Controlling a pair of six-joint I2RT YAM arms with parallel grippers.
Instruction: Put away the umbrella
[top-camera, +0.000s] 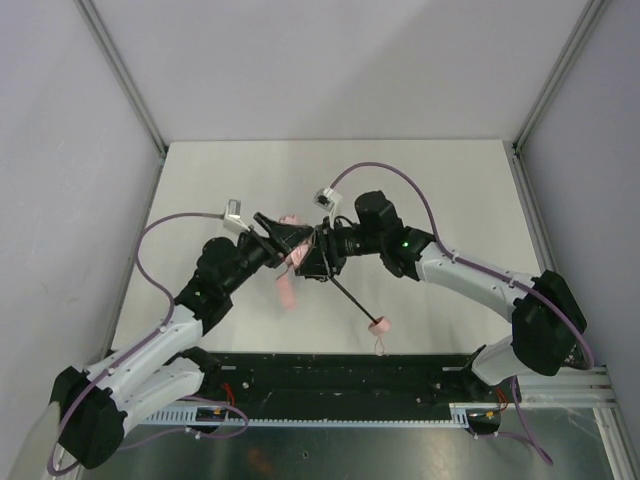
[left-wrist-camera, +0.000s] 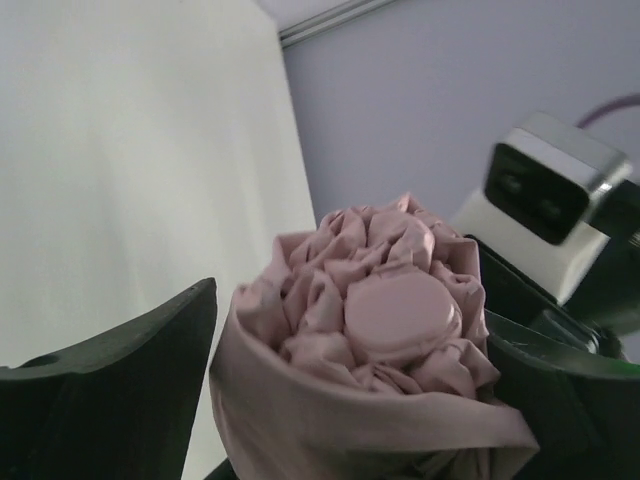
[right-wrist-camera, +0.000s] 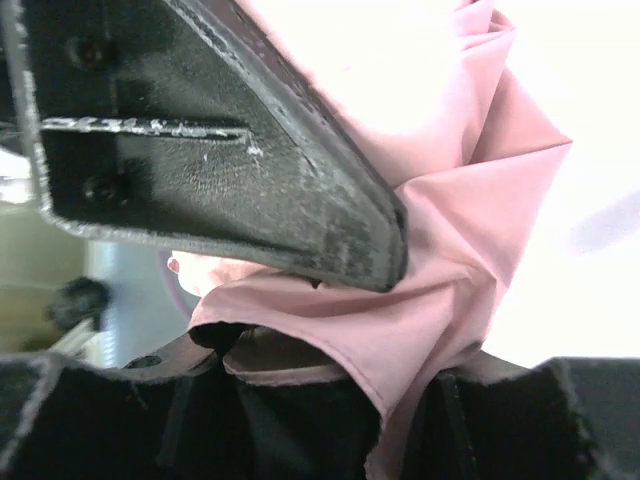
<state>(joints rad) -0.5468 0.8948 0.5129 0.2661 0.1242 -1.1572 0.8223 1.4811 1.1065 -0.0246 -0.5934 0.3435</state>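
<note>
The umbrella (top-camera: 287, 293) is a pale pink bundle of fabric held up between the two arms at the table's middle. Its thin black shaft (top-camera: 350, 298) slants down to the right, ending in a small pink handle (top-camera: 380, 325) and strap loop (top-camera: 381, 346). My left gripper (top-camera: 286, 236) stands open around the fabric end. In the left wrist view the round pink cap (left-wrist-camera: 400, 315) sits between the fingers (left-wrist-camera: 120, 380), with a gap on the left side. My right gripper (top-camera: 318, 256) is shut on the umbrella. Its fingers hold the pink fabric (right-wrist-camera: 470, 200) between them.
The white table (top-camera: 450, 190) is boxed in by grey walls with metal posts at the corners. A black rail (top-camera: 330, 375) runs along the near edge between the arm bases. The right arm's wrist camera (left-wrist-camera: 550, 190) sits close behind the umbrella's cap.
</note>
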